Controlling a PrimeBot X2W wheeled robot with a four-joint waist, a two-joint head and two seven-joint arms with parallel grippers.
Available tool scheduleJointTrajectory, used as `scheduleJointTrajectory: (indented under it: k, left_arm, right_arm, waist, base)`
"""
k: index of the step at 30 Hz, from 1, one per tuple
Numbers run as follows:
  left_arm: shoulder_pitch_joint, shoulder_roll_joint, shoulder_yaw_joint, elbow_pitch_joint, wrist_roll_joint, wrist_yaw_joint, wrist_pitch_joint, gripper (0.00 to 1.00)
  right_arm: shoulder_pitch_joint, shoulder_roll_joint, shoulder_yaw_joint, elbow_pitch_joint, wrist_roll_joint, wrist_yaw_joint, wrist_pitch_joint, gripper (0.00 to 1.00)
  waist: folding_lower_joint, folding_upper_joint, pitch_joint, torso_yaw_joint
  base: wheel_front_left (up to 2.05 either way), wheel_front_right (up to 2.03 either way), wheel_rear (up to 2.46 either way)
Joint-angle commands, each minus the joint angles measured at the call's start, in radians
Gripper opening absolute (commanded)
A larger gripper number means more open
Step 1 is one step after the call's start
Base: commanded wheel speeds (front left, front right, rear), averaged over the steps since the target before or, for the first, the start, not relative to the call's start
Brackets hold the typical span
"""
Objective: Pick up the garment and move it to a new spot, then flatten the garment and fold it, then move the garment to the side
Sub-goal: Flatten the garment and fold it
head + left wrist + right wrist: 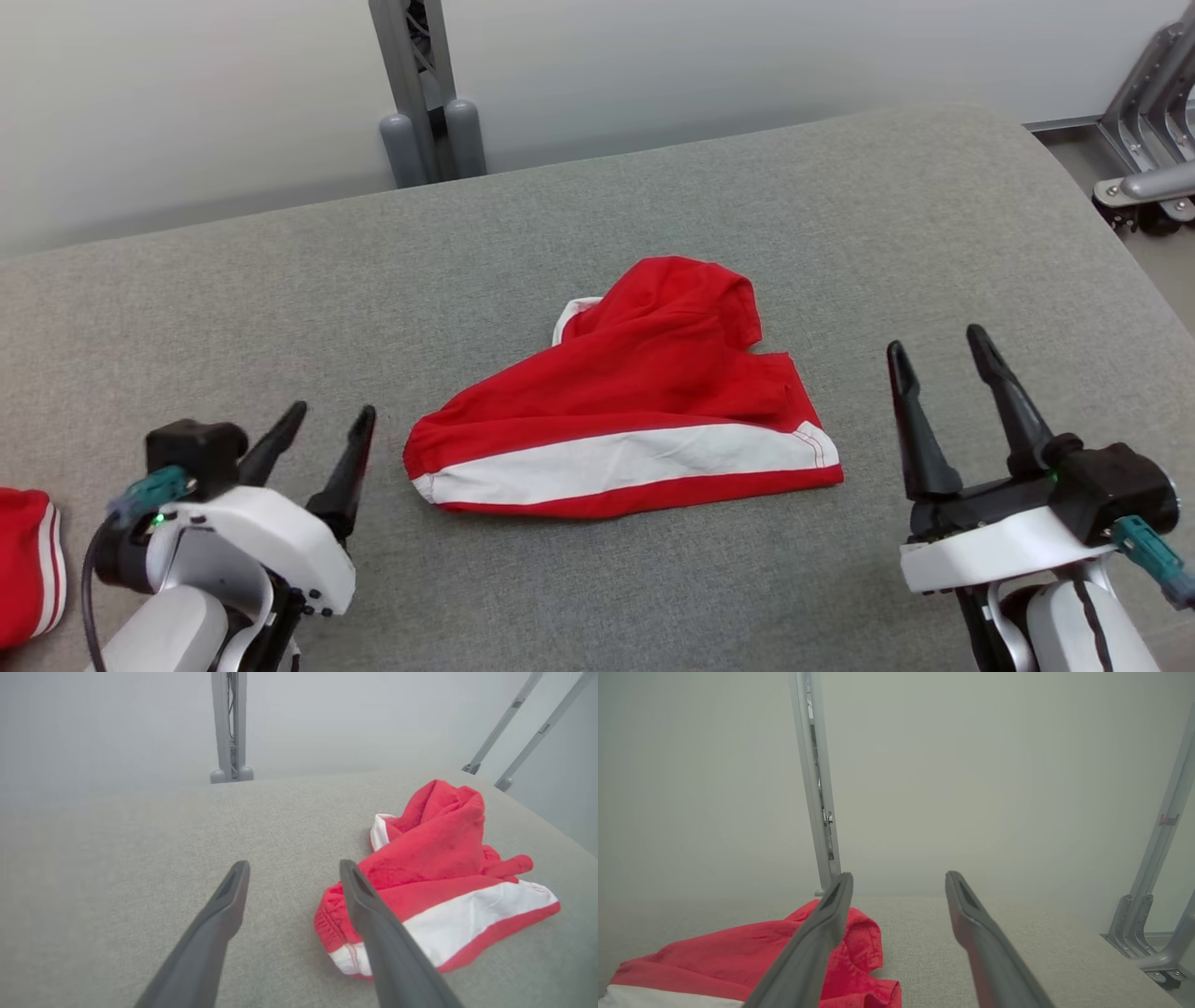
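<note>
A red garment [644, 401] with a white band lies crumpled in the middle of the grey padded table [653, 205]. Its far part is bunched into a hump. My left gripper [331, 420] stands open just left of it, nothing between its fingers. In the left wrist view the garment [439, 872] lies to the right of the left gripper [294, 865], behind the right-hand finger. My right gripper [938, 341] is open to the right of the garment, apart from it. The right wrist view has the garment [738, 961] low on the left, behind my right gripper [899, 875].
Another red and white cloth [28, 560] lies at the table's left edge beside my left arm. A grey metal post [415, 84] rises behind the table's far edge. A metal frame [1148, 140] stands off the table's far right corner.
</note>
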Motion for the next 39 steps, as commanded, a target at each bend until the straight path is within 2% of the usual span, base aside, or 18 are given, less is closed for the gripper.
scheduleJointTrajectory:
  k: [1,7,9,12,15,20,21,25,27,29,33,39]
  left_arm:
    - [0.029,0.000,0.012,-0.016,0.013,0.023,-0.030,1.00]
    - [0.128,-0.068,0.104,-0.044,-0.017,0.101,-0.212,1.00]
    - [0.162,-0.103,0.129,-0.046,0.005,0.124,-0.254,1.00]
    - [0.194,-0.127,0.159,-0.052,0.105,0.161,-0.276,1.00]
    - [0.237,-0.190,0.235,-0.119,0.243,0.174,-0.276,1.00]
    - [0.330,-0.302,0.352,-0.190,0.392,0.125,-0.276,1.00]
    - [0.330,-0.302,0.352,-0.190,0.392,0.125,-0.276,1.00]
    - [0.379,-0.370,0.417,-0.217,0.484,0.067,-0.276,1.00]
    - [0.402,-0.381,0.407,-0.206,0.543,0.019,-0.276,1.00]
    - [0.409,-0.383,0.401,-0.168,0.606,-0.001,-0.276,1.00]
    - [0.407,-0.401,0.404,-0.105,0.656,-0.014,-0.276,1.00]
    - [0.404,-0.419,0.425,-0.060,0.647,-0.033,-0.276,1.00]
  right_arm:
    - [-0.006,-0.005,0.008,0.012,0.020,0.000,-0.001,1.00]
    - [-0.018,-0.005,0.074,0.093,0.091,0.000,-0.001,1.00]
    - [-0.018,-0.006,0.086,0.112,0.098,0.000,-0.001,1.00]
    - [-0.002,-0.005,0.088,0.124,0.087,0.000,-0.001,1.00]
    - [0.021,-0.006,0.088,0.126,0.069,0.000,-0.001,1.00]
    - [0.064,-0.004,0.105,0.121,0.051,0.000,-0.001,1.00]
    - [0.064,-0.004,0.105,0.121,0.051,0.000,-0.001,1.00]
    - [0.098,-0.006,0.116,0.115,0.037,0.000,-0.001,1.00]
    - [0.110,-0.005,0.112,0.119,0.031,0.000,-0.001,1.00]
    - [0.120,-0.006,0.103,0.127,0.040,0.000,-0.001,1.00]
    - [0.130,-0.005,0.086,0.124,0.059,0.000,-0.001,1.00]
    - [0.133,-0.005,0.071,0.116,0.033,0.000,-0.001,1.00]
  waist:
    - [0.0000,0.0000,-0.003,0.006]
    - [0.0000,0.0000,-0.033,0.018]
    - [0.0000,0.0000,-0.046,0.023]
    - [0.0000,0.0000,-0.065,0.035]
    - [0.0000,0.0000,-0.080,0.045]
    - [0.0000,0.0000,-0.103,0.058]
    - [0.0000,0.0000,-0.103,0.058]
    - [0.0000,0.0000,-0.117,0.066]
    - [0.0000,0.0000,-0.119,0.069]
    - [0.0000,0.0000,-0.120,0.072]
    - [0.0000,0.0000,-0.120,0.079]
    - [0.0000,0.0000,-0.120,0.082]
  base:
    - [0.00,0.00,0.00]
    - [0.00,0.00,0.00]
    - [0.00,0.00,0.00]
    - [0.00,0.00,0.00]
    - [0.00,0.00,0.00]
    - [0.00,0.00,0.00]
    - [0.00,0.00,0.00]
    - [0.00,0.00,0.00]
    - [0.00,0.00,0.00]
    - [0.00,0.00,0.00]
    - [0.00,0.00,0.00]
    - [0.00,0.00,0.00]
